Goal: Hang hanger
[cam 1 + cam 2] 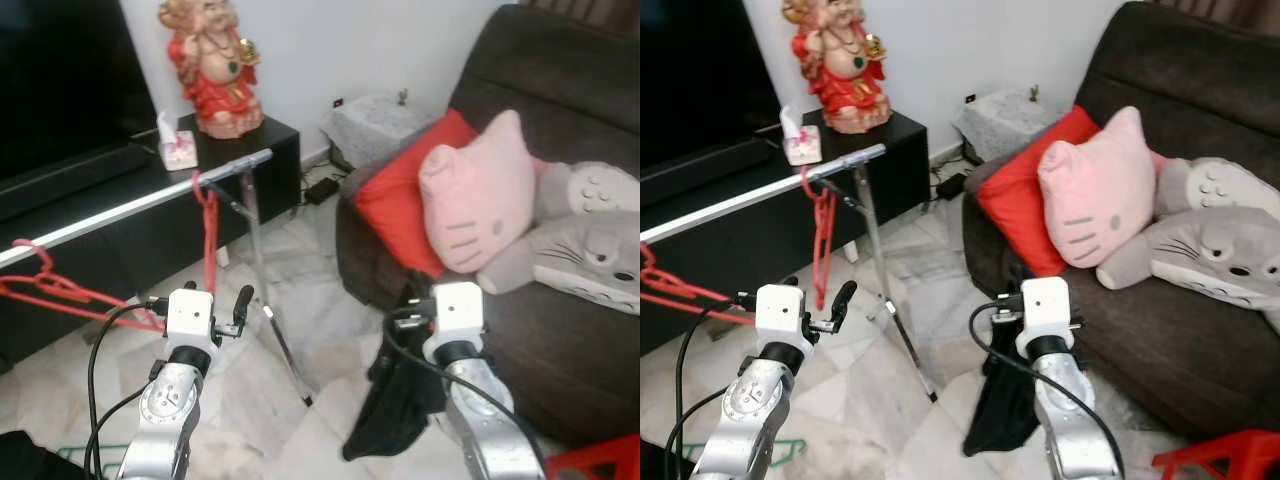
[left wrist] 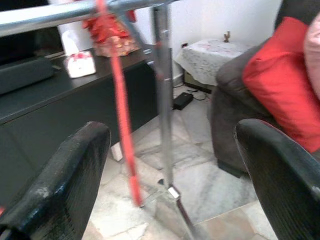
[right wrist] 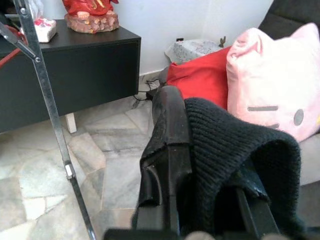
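The red hanger [image 1: 208, 225] already hangs on the silver rail [image 1: 130, 205], so the left gripper [image 1: 215, 312], fingers spread wide with nothing inside, should stay off it while the right gripper [image 3: 200, 165] pinches the black cloth [image 1: 395, 400].
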Motion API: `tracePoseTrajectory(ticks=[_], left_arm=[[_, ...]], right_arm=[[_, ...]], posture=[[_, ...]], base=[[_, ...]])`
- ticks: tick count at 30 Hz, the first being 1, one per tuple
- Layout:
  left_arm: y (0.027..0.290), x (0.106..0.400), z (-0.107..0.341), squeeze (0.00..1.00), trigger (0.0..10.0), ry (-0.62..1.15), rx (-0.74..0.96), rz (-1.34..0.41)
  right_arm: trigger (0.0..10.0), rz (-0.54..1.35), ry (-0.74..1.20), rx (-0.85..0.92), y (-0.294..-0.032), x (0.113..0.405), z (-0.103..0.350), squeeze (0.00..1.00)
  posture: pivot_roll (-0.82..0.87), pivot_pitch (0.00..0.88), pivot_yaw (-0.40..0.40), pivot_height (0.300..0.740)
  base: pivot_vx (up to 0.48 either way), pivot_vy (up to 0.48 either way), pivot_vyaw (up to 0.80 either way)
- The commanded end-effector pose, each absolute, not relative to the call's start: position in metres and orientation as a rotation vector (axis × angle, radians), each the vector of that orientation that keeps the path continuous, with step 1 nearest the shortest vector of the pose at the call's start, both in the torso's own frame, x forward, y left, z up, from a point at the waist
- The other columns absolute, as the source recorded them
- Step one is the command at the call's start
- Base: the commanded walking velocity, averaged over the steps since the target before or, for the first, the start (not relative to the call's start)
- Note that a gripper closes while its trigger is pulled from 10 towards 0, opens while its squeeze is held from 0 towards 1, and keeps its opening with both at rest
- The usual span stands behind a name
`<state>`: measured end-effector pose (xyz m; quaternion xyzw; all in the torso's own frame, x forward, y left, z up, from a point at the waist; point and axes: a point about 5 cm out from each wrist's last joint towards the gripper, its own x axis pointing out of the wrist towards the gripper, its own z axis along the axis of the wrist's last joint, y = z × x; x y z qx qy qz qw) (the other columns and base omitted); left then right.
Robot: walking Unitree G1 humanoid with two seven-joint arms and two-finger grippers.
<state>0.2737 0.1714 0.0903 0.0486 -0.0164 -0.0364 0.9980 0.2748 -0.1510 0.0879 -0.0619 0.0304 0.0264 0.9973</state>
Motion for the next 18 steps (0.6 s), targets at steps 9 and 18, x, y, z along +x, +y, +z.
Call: tracePoseTrajectory(ticks=[9, 18], left_arm=[[0.174, 0.274, 0.093, 0.0, 10.0, -0.037, 0.106, -0.081], [0.166, 0.273, 0.095, 0.0, 10.0, -0.056, 0.098, -0.133]], right_arm=[[10.0, 0.06, 0.032, -0.109, -0.146, 0.277, 0.094, 0.0], [10.0, -0.114, 0.064, -0.158, -0.187, 0.276, 0.089, 0.0]], posture=[[-0.08, 0.0, -0.003, 0.74], [-0.08, 0.0, -0.004, 0.74]], base=[[0.0, 0.373, 0.0], [0.0, 0.0, 0.0]])
